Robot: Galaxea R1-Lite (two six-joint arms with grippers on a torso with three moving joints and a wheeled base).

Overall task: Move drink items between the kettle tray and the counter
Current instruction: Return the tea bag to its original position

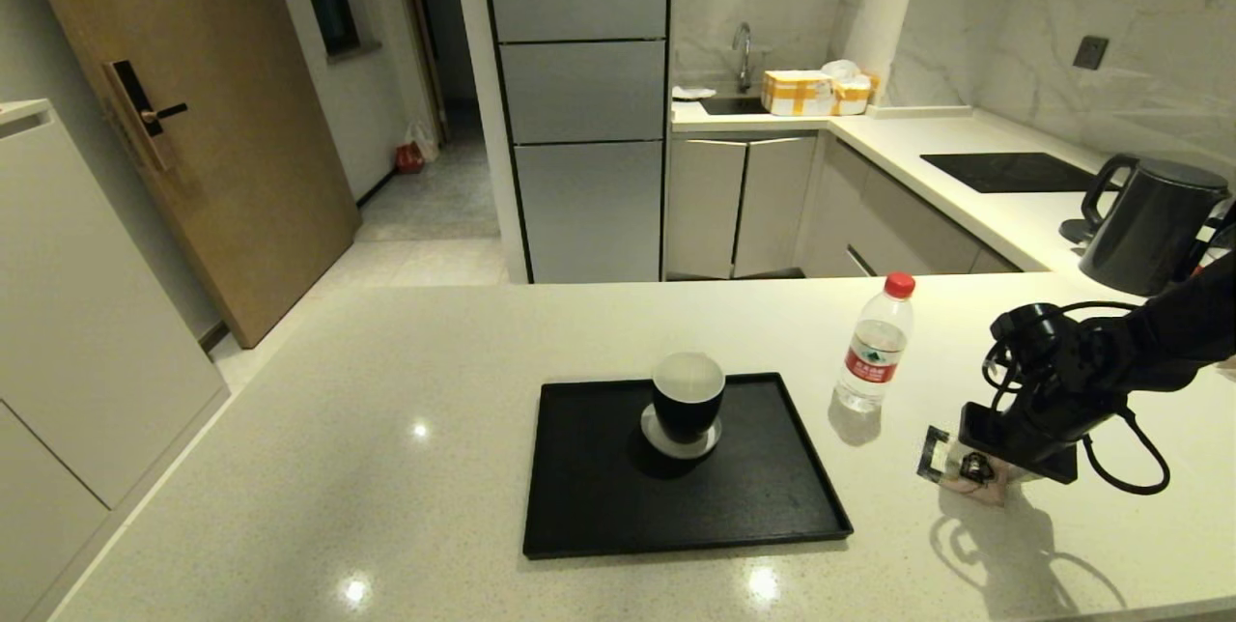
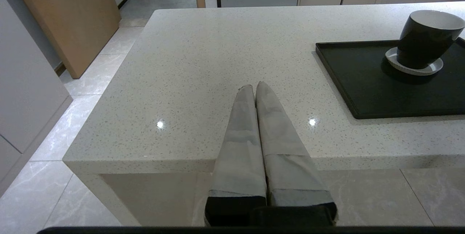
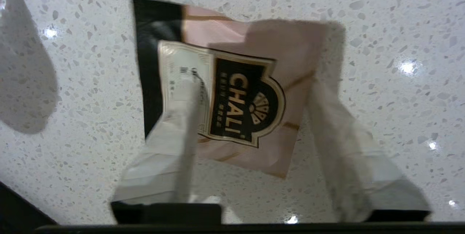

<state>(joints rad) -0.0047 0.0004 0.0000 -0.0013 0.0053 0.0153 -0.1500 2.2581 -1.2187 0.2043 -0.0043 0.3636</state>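
The pink-beige tea sachet with its dark logo lies flat on the cream counter, right of the black kettle tray. My right gripper points down over the sachet, open, with one finger over its label and the other at its edge. The small water bottle with red cap and label stands upright on the counter, just past the tray's far right corner. My left gripper is shut and empty, parked over the counter's front left part, left of the tray.
A black cup on a round grey coaster stands at the back of the tray. A dark kettle sits at the far right, behind my right arm. A black cooktop panel lies on the back counter.
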